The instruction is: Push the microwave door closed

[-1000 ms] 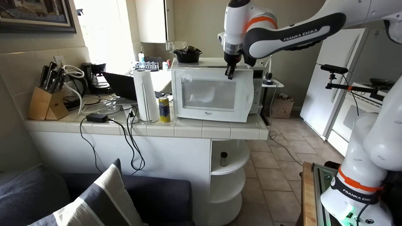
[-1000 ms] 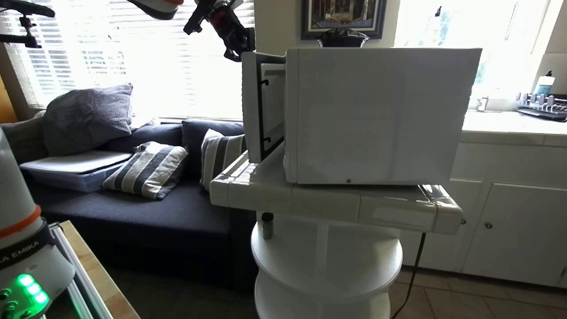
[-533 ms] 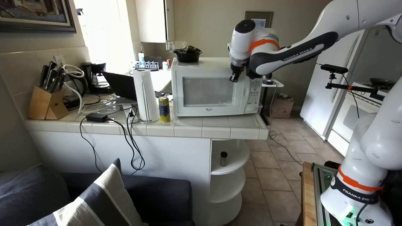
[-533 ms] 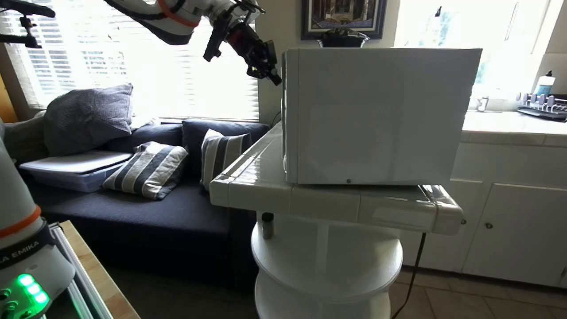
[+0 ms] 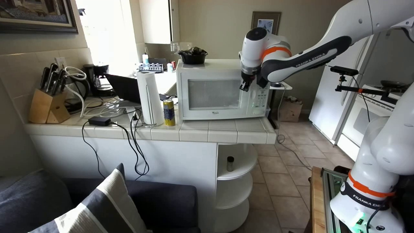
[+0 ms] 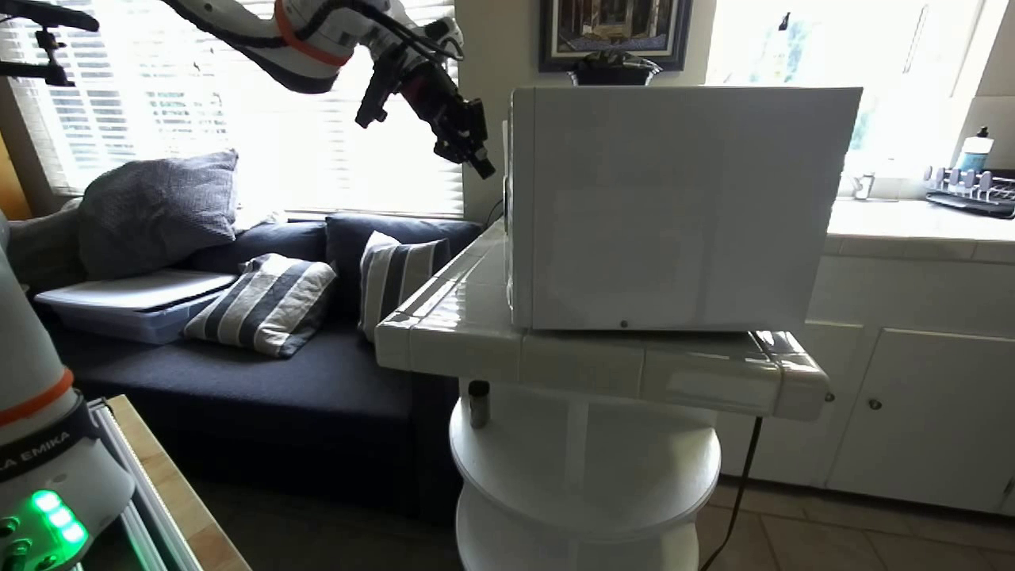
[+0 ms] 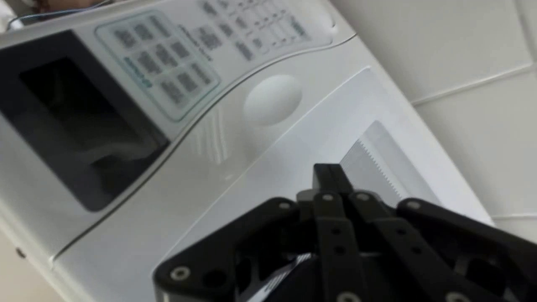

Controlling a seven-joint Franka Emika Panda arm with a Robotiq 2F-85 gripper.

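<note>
Microwave door point(image 5: 214, 94) closed, gripper point(image 7: 330, 171) just in front

We see the door across the front of the white microwave point(image 6: 682, 206) on the tiled counter point(image 5: 223, 125). In the wrist view, the door's curved edge lies close along the control panel point(image 7: 163, 79). The gripper's black fingers point(image 7: 340, 178) are pressed together; in an exterior view, we make out a narrow gap between the fingertips point(image 6: 482, 166) and the door.

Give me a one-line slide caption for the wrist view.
Shut gripper in front of the closed microwave door, with the keypad and dark display alongside.
</note>
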